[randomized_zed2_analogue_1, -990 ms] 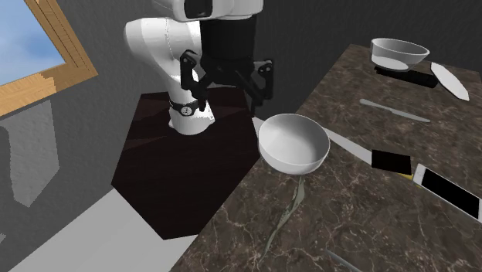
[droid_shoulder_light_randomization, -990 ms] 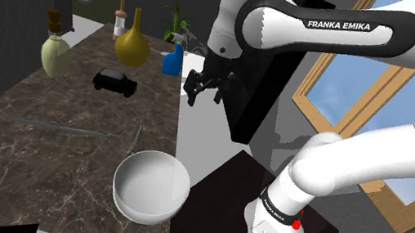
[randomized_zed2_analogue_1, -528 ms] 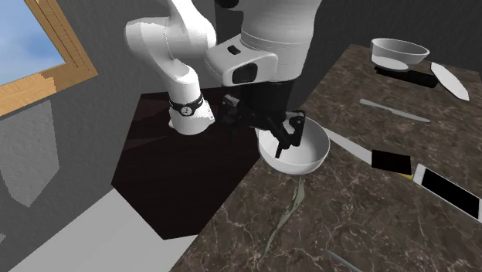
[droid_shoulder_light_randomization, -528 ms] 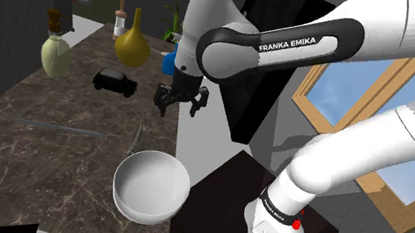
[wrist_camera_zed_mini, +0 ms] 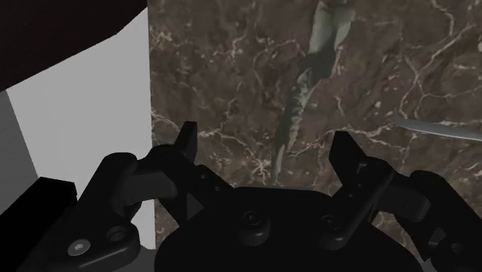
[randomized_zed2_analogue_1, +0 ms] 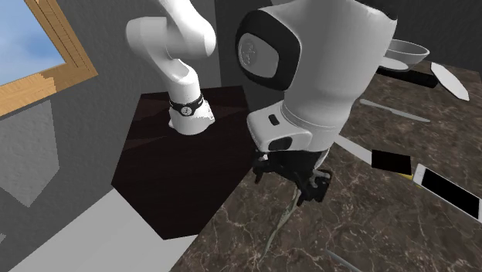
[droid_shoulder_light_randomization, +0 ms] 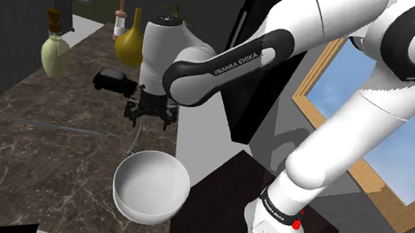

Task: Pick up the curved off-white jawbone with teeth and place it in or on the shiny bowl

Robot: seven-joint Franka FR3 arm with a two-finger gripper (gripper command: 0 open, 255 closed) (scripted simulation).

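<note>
The jawbone is a thin, curved, pale grey-green piece lying flat on the dark marble counter, near the counter's edge. My gripper hangs open just above it, with the bone's near end between and ahead of the fingertips; nothing is held. In the shoulder view the gripper points down over the jawbone, and the shiny white bowl stands at the counter edge nearer the stand. In the second exterior view the gripper hovers over the jawbone, and the arm hides the bowl.
A black toy car, an olive vase and a pale vase stand further back. A long grey blade lies on the shoulder view's left. A phone, a dark sponge and a second bowl lie beyond.
The arm swung from beside the counter edge to over the counter and came down above the jawbone. The fingers stayed open.
</note>
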